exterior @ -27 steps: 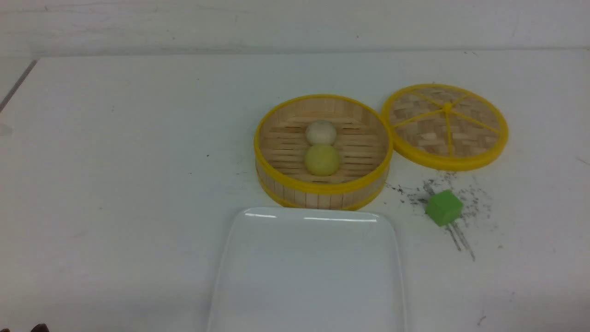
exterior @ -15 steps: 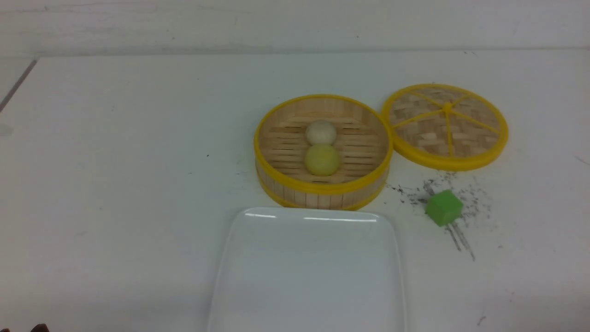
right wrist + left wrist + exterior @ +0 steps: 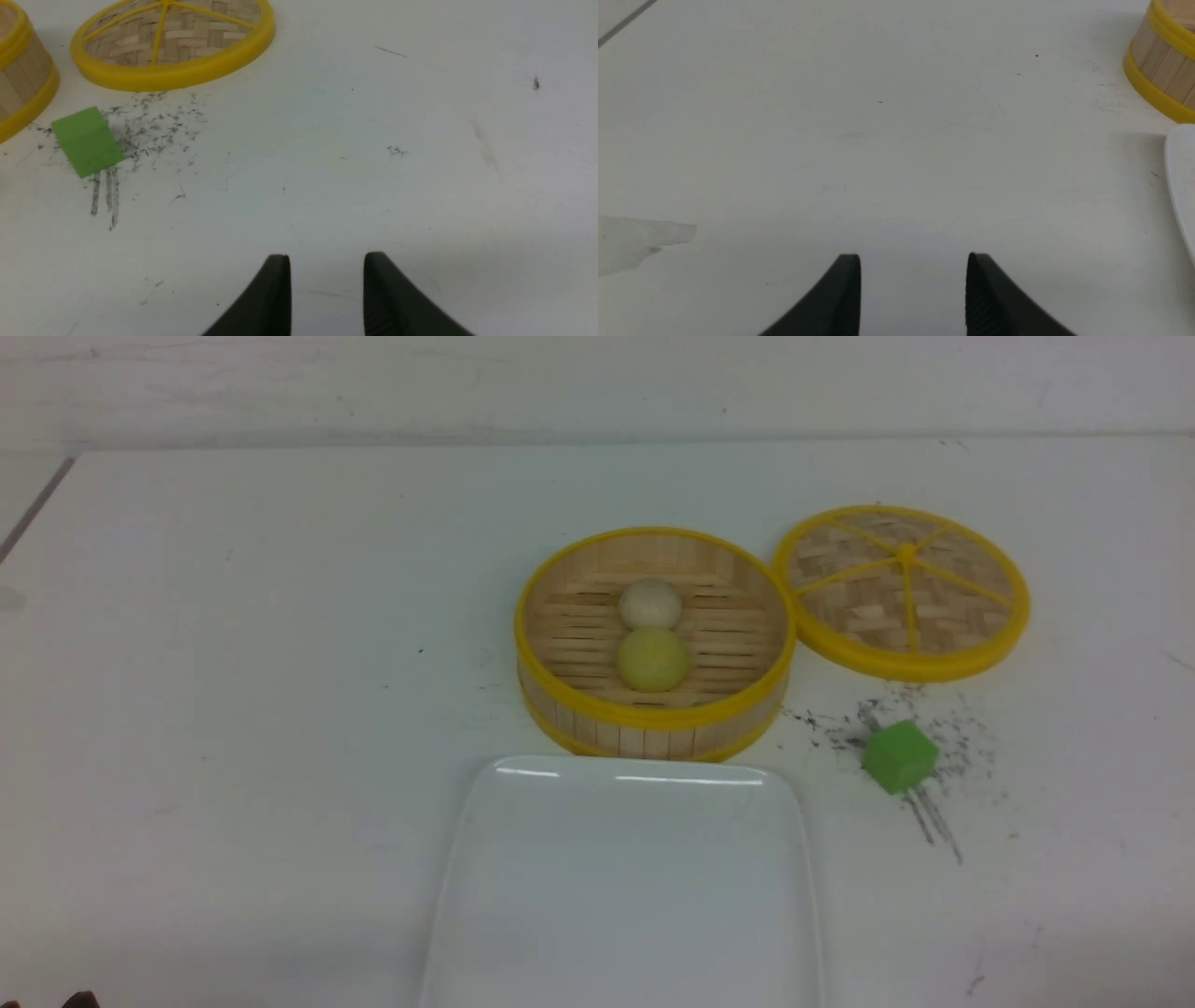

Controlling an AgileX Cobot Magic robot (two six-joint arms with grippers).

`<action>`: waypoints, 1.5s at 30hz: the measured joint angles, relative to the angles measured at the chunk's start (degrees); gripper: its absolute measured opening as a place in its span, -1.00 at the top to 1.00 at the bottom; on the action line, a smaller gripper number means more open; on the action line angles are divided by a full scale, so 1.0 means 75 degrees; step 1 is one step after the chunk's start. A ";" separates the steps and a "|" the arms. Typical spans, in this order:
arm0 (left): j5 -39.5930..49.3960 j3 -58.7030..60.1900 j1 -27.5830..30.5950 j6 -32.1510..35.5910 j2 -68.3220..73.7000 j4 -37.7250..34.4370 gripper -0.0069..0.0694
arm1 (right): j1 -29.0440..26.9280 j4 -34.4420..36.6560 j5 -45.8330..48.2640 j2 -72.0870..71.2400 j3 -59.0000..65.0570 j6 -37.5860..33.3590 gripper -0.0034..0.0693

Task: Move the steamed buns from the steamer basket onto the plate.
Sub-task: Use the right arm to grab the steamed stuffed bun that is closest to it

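Note the steamer basket (image 3: 654, 717) just beyond the center of your view. Inside it, on the slatted floor, the off-white bun (image 3: 651, 605) sits at 12 o'clock of the yellow bun (image 3: 653, 659). The woven lid (image 3: 913, 665) lies beside the basket at its 2 o'clock. Locate the green cube (image 3: 901, 757) at 4 o'clock of the basket. The white plate (image 3: 621, 887) lies at 6 o'clock of the basket, nearest you.

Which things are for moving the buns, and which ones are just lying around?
For the job:
- pale bun and yellow bun, in the basket
- steamer basket, where the buns are now
- white plate, where they should go

Just lying about:
- woven lid, flat on the table beside the basket
- green cube, on the table near the lid
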 joint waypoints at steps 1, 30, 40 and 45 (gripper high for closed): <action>0.0000 0.0000 0.0000 0.0000 0.0000 0.0000 -0.06 | 0.0000 0.0000 0.0000 0.0000 0.0000 0.0000 0.25; 0.0000 0.0000 0.0000 0.0000 0.0000 0.0000 -0.06 | 0.0000 -0.0050 -0.0008 0.0000 0.0000 0.0000 0.25; 0.0000 0.0000 0.0000 0.0000 0.0000 0.0000 -0.06 | 0.0000 0.0674 -0.0045 0.0000 -0.1130 0.0113 0.25; 0.0000 0.0000 0.0000 0.0000 0.0000 0.0000 -0.06 | 0.0000 0.1047 0.0195 0.0000 -0.2943 0.0106 0.25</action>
